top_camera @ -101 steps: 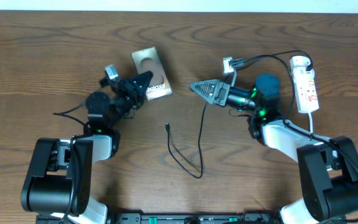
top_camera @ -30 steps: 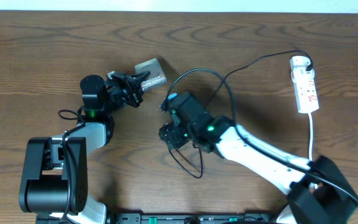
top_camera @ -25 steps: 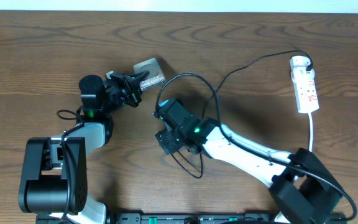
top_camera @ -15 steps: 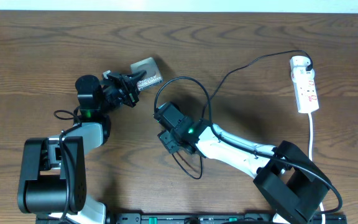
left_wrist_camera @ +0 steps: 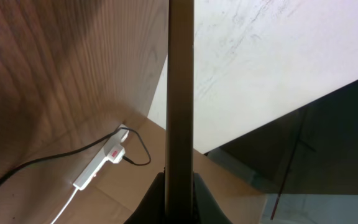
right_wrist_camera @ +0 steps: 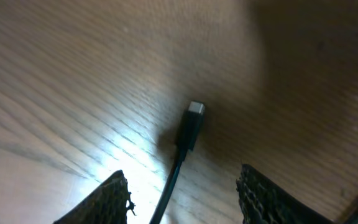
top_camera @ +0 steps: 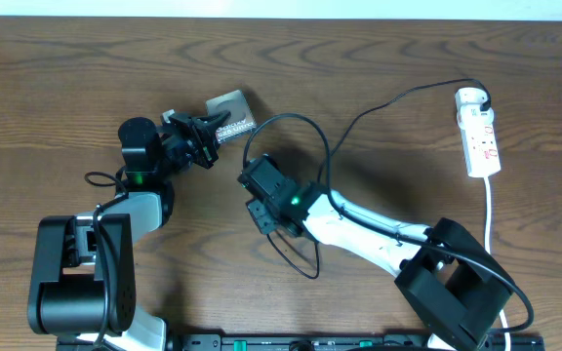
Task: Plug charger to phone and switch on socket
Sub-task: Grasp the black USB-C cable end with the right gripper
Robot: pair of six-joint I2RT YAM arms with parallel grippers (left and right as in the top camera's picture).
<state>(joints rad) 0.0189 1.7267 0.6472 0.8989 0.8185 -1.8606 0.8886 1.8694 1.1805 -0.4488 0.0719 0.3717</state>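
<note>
With my right gripper (right_wrist_camera: 184, 186) spread over the charger (right_wrist_camera: 190, 129), I'm aiming to pinch squarely behind its metal tip; my left gripper (top_camera: 213, 132) is clamping the phone (top_camera: 230, 105).

The left arm (top_camera: 146, 207) and right arm (top_camera: 369, 226) share one build: a boxy black base (top_camera: 71, 283), a glossy white link, and black joint housings with a small green light (top_camera: 294, 203) near the wrist. A thin black cable (top_camera: 100, 178) loops beside the left arm. The right gripper (right_wrist_camera: 182, 186) has black fingertips (right_wrist_camera: 107, 199) with a rough, cross-hatched texture.
</note>
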